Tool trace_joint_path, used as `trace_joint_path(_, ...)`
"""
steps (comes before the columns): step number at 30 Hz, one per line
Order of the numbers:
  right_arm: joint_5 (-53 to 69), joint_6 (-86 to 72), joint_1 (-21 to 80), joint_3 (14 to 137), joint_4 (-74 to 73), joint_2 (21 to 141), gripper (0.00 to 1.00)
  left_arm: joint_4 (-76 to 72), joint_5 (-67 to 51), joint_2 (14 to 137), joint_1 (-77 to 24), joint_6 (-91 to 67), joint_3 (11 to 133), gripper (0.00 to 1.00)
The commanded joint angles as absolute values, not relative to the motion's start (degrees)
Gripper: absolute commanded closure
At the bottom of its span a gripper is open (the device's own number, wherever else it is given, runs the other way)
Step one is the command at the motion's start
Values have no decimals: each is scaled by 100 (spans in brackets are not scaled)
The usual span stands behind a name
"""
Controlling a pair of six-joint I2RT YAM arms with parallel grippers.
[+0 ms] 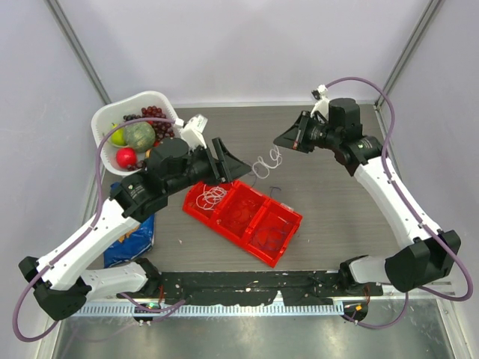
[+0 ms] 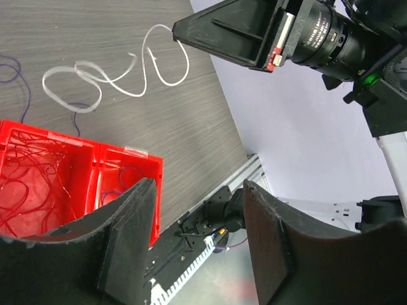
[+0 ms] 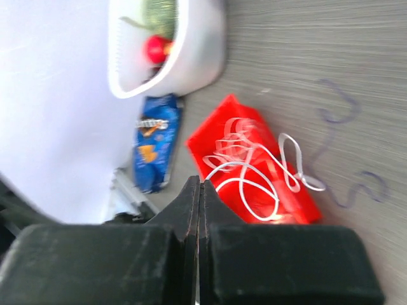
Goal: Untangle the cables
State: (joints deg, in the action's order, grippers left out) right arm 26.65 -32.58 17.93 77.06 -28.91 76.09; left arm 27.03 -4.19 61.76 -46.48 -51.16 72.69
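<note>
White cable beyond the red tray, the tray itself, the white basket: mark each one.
white cable (image 1: 266,163), top view, middle of its loops.
red tray (image 1: 224,232), top view, its near wall.
white basket (image 1: 138,96), top view, its far rim.

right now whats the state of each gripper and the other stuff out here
left gripper: open, empty
right gripper: shut, pinching the white cable
white cable: slack loops, one end at the right gripper
purple cable: slack, outside the tray
red tray: thin wires bunched inside
basket: upright, holding fruit
</note>
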Motion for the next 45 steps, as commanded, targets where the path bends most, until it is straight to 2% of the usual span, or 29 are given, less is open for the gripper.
trace_joint_path(1,4480,-4629,1793,7288,-1066,7287,99,2338,-282,6144,-4623,-4861,7383,38)
trace_joint_path(4,4947,-5368,1810,6892,252,7207,99,2460,-54,6108,-4632,-4650,7365,11)
trace_joint_path(6,5167,-5852,1802,6742,929,7163,99,2820,341,6135,-4623,-4457,7426,6)
trace_joint_path(8,5308,-6352,1802,6654,1396,7119,99,3066,579,6152,-4623,-4238,7444,9)
trace_joint_path(10,5449,-6643,1810,6636,1765,7110,99,3216,825,6135,-4623,-4000,7462,35)
trace_joint_path(11,5475,-6688,1802,6644,1862,7110,99,3234,896,6100,-4623,-3912,7453,41)
trace_joint_path(12,5493,-6732,1802,6697,1855,7128,99,3165,914,6056,-4623,-3824,7444,41)
trace_joint_path(14,5528,-6776,1819,6758,1854,7128,99,2876,687,5986,-4623,-3570,7339,38)
trace_joint_path(20,5634,-7119,1890,6969,2135,7233,99,2479,221,6204,-4623,-2954,7259,15)
trace_joint_path(25,5686,-7207,2047,7084,2259,7304,99,2242,-421,6644,-4623,-2409,7356,11)
trace_joint_path(29,5695,-7277,2223,7058,2329,7339,99,1786,-922,6829,-4623,-2057,7304,12)
trace_joint_path(31,5660,-7269,2293,7049,2338,7339,99,1618,-1019,6890,-4623,-2004,7260,17)
trace_joint_path(32,5651,-7269,2311,7040,2338,7330,99,1600,-1002,6925,-4623,-1987,7268,24)
trace_joint_path(36,5590,-7251,2399,6944,2347,7304,99,1644,-634,6865,-4632,-2039,7286,57)
trace_joint_path(38,5555,-7242,2399,6891,2355,7286,99,1468,-466,6689,-4623,-2092,7094,81)
trace_joint_path(40,5528,-7120,2399,6829,2286,7269,99,1450,-265,6522,-4623,-2153,7005,99)
trace_joint_path(42,5415,-6613,2399,6881,1753,7277,99,1555,-141,6355,-4632,-2215,6944,100)
trace_joint_path(44,4951,-5728,2408,7196,559,7277,98,1661,-79,6197,-4623,-2302,6891,100)
trace_joint_path(45,4783,-5435,2400,7320,-351,7312,93,1731,-53,6127,-4623,-2372,6865,100)
